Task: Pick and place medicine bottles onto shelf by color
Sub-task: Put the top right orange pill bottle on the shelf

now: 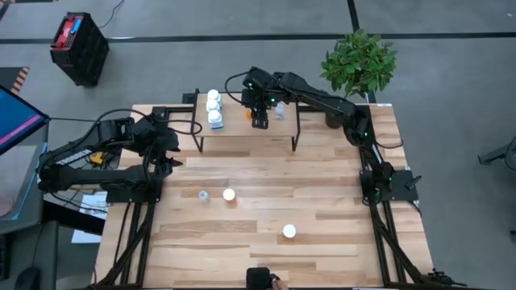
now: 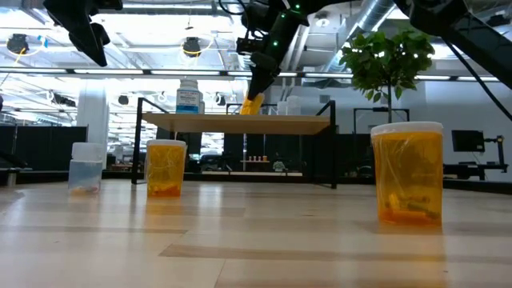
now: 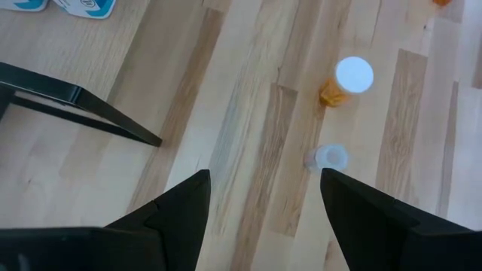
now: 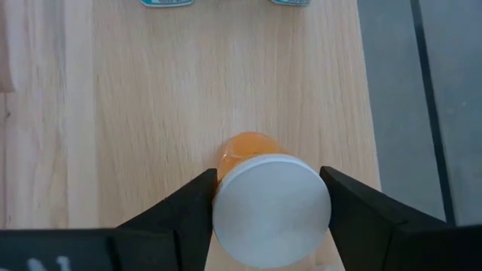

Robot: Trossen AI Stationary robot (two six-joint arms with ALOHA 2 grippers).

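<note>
The right gripper [image 1: 260,121] is hanging over the shelf [image 1: 242,131] and its fingers [image 4: 181,218] are standing around an orange bottle [image 4: 267,199], still part open, so it is not grasping it yet. White bottles [image 1: 214,107] are standing on the shelf's left end. The left gripper [image 1: 172,149] is waiting released beside the shelf, above the table [image 1: 266,266], where two orange bottles [image 1: 229,194] and a clear one [image 1: 204,195] are standing.

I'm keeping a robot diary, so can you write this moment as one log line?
right tool: around orange bottle over shelf | left tool: open, empty, above table | white bottles: on shelf
</note>
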